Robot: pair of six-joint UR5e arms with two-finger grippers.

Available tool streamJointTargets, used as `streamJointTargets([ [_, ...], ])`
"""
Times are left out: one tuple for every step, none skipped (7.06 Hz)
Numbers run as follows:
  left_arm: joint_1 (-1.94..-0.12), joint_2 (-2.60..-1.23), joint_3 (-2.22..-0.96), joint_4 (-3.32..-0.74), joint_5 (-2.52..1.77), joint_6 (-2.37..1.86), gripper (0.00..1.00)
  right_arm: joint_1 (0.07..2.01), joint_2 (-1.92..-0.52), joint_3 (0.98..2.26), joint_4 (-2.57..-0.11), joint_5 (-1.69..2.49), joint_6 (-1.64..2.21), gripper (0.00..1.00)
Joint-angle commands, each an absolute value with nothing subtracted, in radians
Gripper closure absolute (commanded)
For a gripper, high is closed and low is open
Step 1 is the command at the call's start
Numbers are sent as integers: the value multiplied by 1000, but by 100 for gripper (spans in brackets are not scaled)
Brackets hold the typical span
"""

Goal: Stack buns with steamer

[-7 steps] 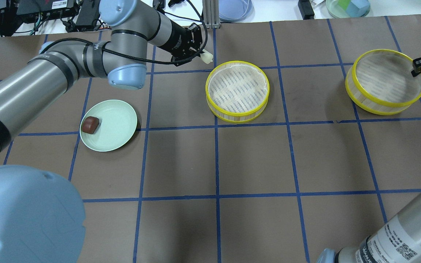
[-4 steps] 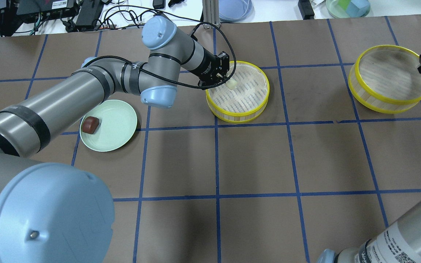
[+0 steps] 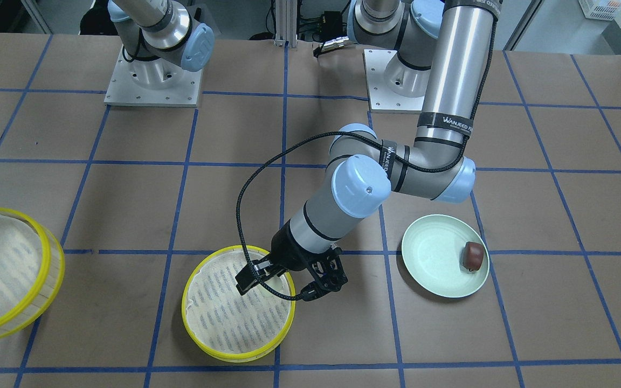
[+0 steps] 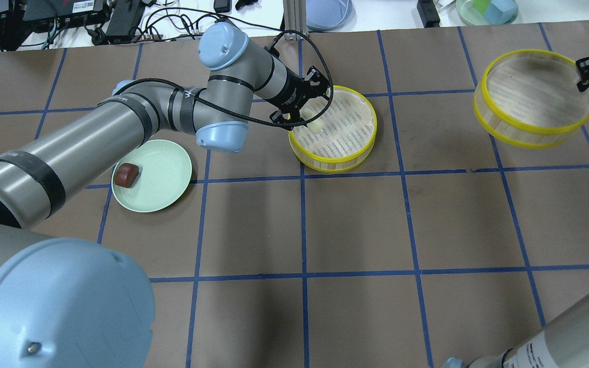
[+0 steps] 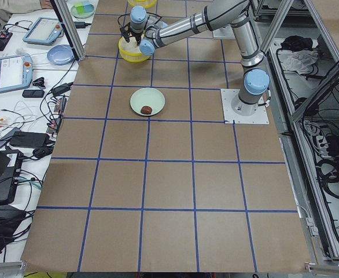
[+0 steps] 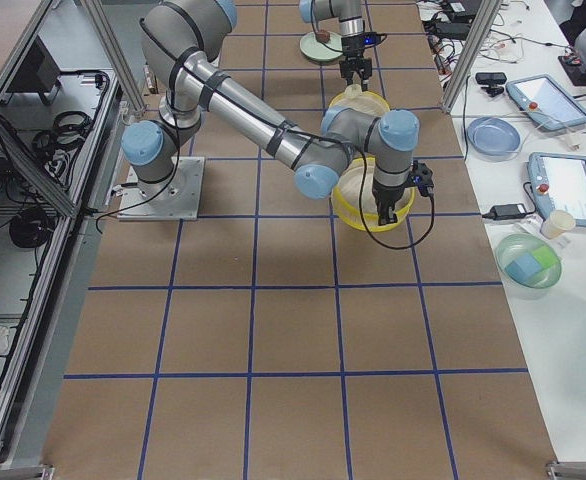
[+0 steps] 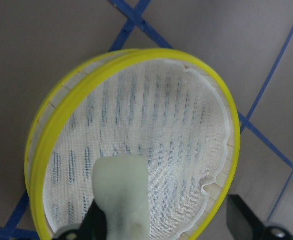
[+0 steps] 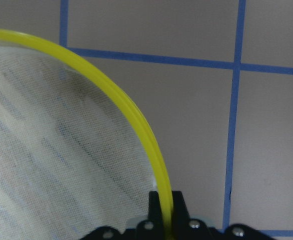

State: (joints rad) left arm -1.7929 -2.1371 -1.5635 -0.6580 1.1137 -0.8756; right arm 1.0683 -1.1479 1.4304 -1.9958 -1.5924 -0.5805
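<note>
The cream-white bun (image 4: 316,124) lies on the cloth liner inside the middle yellow-rimmed steamer (image 4: 333,163). My left gripper (image 4: 309,113) is open over that steamer's left edge. In the left wrist view the bun (image 7: 120,192) rests against one finger (image 7: 94,222), with the other finger far off to the right. The reddish-brown bun (image 4: 126,175) sits on the pale green plate (image 4: 164,176). My right gripper (image 4: 587,74) is shut on the rim (image 8: 159,167) of a second steamer (image 4: 529,138) and holds it tilted above the table at the far right.
Along the far table edge are a blue dish (image 4: 327,11), a bowl with green and blue blocks (image 4: 486,10), an aluminium post (image 4: 292,18), and cables and electronics (image 4: 69,15). The left arm's elbow (image 4: 218,130) hangs between plate and middle steamer.
My left gripper carried the cream bun over the middle steamer, lowered it and opened; the bun now lies inside. My right gripper lifted the second steamer and shifted it slightly left.
</note>
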Motion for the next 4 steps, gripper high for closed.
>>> streamJointTargets([
  [-1761, -2147, -1560, -660, 1121, -816, 0, 1156, -1207, 1456, -1988, -1617, -468, 100],
  [-1761, -2151, -1560, -660, 1120, -827, 0, 1160, -1216, 1489, -2002, -1615, -465, 100],
  [-1756, -2132, -1552, -664, 1123, -822, 0, 1161, -1223, 1489, -2000, -1609, -460, 100],
  [-1728, -2105, -1539, -722, 1190, -793, 0, 1186, -1254, 1494, -1994, -1608, -410, 100],
])
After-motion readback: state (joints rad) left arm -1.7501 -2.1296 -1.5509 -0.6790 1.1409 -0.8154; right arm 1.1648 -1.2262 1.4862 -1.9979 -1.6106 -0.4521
